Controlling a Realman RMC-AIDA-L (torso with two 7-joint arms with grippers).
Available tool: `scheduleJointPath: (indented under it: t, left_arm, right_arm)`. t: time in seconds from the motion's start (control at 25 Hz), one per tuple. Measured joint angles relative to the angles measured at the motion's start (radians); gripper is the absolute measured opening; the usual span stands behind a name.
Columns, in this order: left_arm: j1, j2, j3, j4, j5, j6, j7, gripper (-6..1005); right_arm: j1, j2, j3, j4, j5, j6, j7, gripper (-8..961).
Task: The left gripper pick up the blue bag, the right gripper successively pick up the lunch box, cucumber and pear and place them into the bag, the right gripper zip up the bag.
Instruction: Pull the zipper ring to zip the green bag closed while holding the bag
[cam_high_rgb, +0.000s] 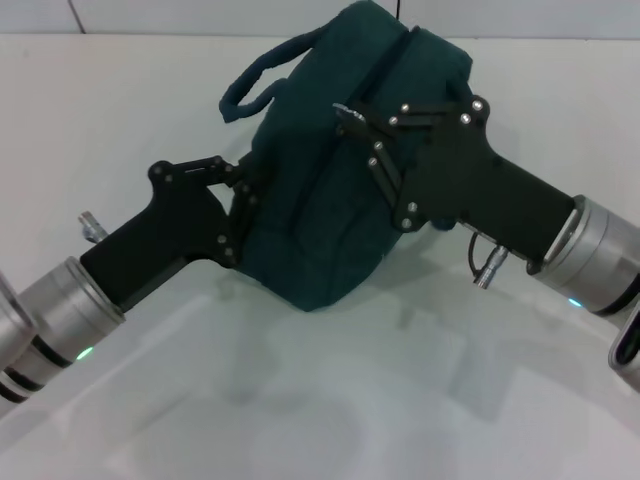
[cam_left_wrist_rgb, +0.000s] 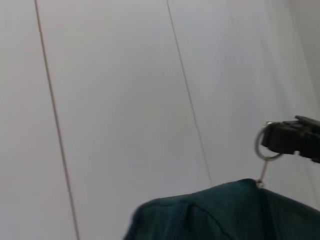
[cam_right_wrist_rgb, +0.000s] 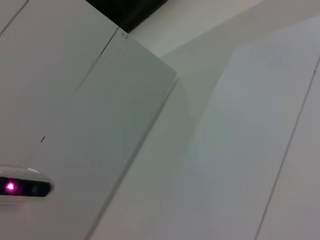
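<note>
Nearest your head camera are the two silver wrists, and from them you can follow each black claw up to the blue bag (cam_high_rgb: 330, 200).

Your left gripper (cam_high_rgb: 243, 195) reaches in from the lower left and its fingers are pressed against the bag's left side, closed on the fabric there. Its wrist shows a small green light low in the view.

Your right gripper (cam_high_rgb: 348, 122) comes in from the right, across the front of the bag. Its fingertips sit at the top seam, where the zipper line runs along the bag. In the left wrist view you can see this same claw (cam_left_wrist_rgb: 272, 140) farther off with its tips pinched on the metal ring pull (cam_left_wrist_rgb: 262, 145), and a short link hangs from the ring down to the teal fabric (cam_left_wrist_rgb: 225, 212).

The bag itself stands between the two claws, bulging and tilted, with its zipper seam running up toward the far side. One padded handle (cam_high_rgb: 262, 75) loops out at the upper left. The bag looks closed along the part of the seam you can see; what is inside is hidden.

Under everything you have the white table (cam_high_rgb: 300, 400). The right wrist view shows only pale surfaces and a small device with a pink light (cam_right_wrist_rgb: 20, 186).
</note>
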Motion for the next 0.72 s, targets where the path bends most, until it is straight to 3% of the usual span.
scheduleJointPath:
  t: [0.36, 0.72]
  left_arm:
    - [0.018, 0.03, -0.001, 0.008, -0.006, -0.007, 0.089, 48]
    - [0.017, 0.033, -0.003, 0.004, -0.007, -0.046, 0.132, 41]
  right_arm:
    - [0.004, 0.0, -0.025, 0.001, 0.121, 0.009, 0.041, 10]
    - [0.024, 0.0, 0.038, 0.085, 0.163, -0.011, 0.243, 9]
